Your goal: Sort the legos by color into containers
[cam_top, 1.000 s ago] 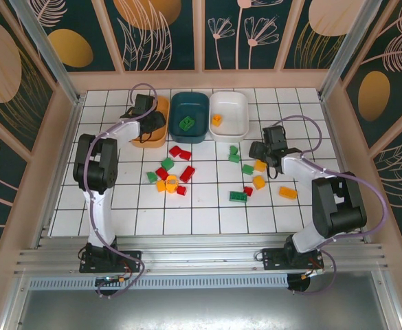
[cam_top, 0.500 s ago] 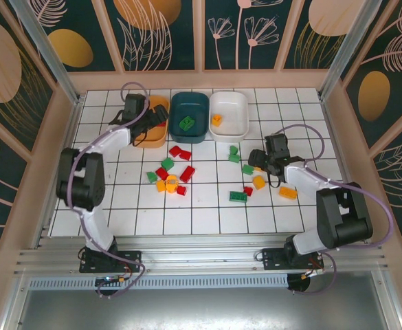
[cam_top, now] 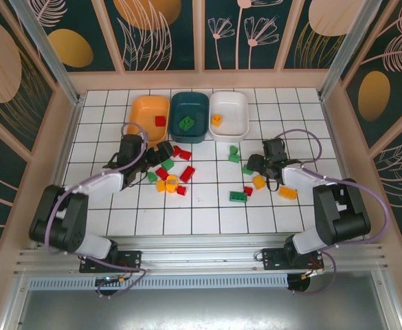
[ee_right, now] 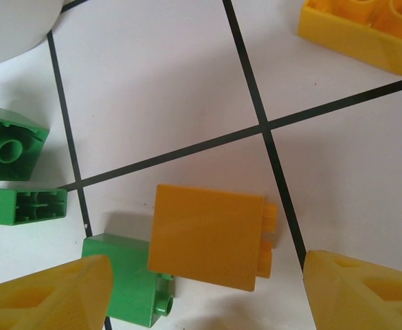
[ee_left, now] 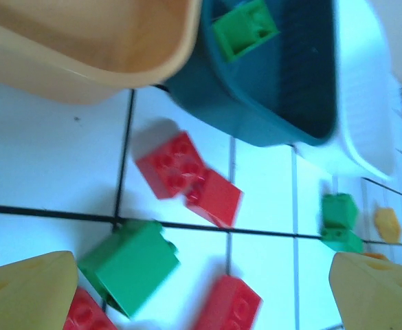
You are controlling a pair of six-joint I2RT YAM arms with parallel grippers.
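The three containers stand in a row at the back. The orange tub holds a red brick, the teal tub holds a green brick, and the white tub holds an orange-yellow piece. Several legos lie loose on the tiles. My left gripper hangs open above the left cluster, over a green brick and red bricks. My right gripper is open, its fingers straddling an orange-yellow brick that lies on the floor beside a green brick.
More bricks lie scattered: red, yellow, green, two green and orange-yellow. A wooden frame with pillars borders the tiled floor. In the left wrist view the tubs' rims are close ahead.
My left gripper opened over the orange tub, left a red brick in it, and drew back to the left cluster. My right gripper lowered slightly over the orange-yellow brick.
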